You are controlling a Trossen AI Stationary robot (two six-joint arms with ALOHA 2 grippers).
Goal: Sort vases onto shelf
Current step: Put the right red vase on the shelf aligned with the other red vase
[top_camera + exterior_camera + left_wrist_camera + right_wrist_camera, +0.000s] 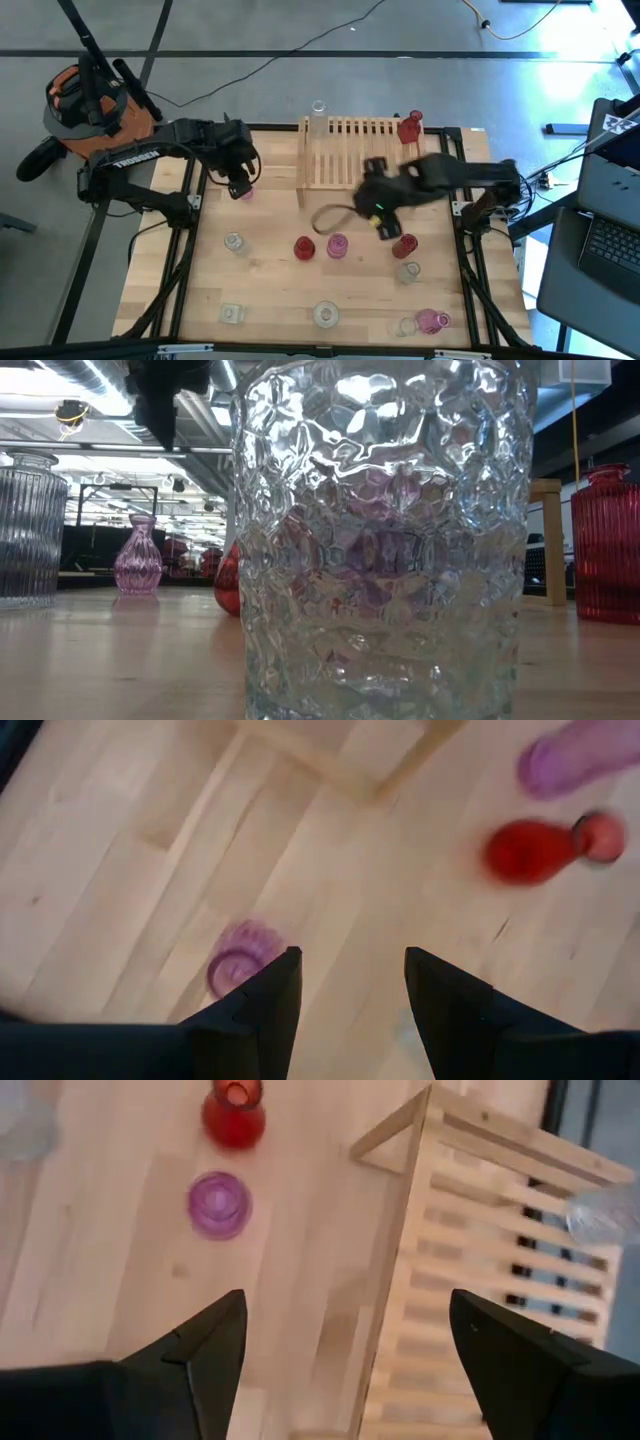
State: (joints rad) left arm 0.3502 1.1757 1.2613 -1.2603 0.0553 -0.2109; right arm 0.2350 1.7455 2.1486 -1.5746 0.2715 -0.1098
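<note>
Fingers of the left gripper (345, 985) stand apart and empty well above a small pink vase (240, 956) on the table (270, 290), so centring over its neck before closing looks wise, while the right gripper (345, 1345) hangs wide open near the shelf (345, 160).

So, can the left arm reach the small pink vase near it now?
Probably yes: the left gripper hangs open well above the pink vase, a little to one side, and bare table surrounds it.

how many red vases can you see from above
3: one red vase on the shelf's far right end, one mid-table beside a pink vase, one just under the right arm. The arm may hide more.
</note>
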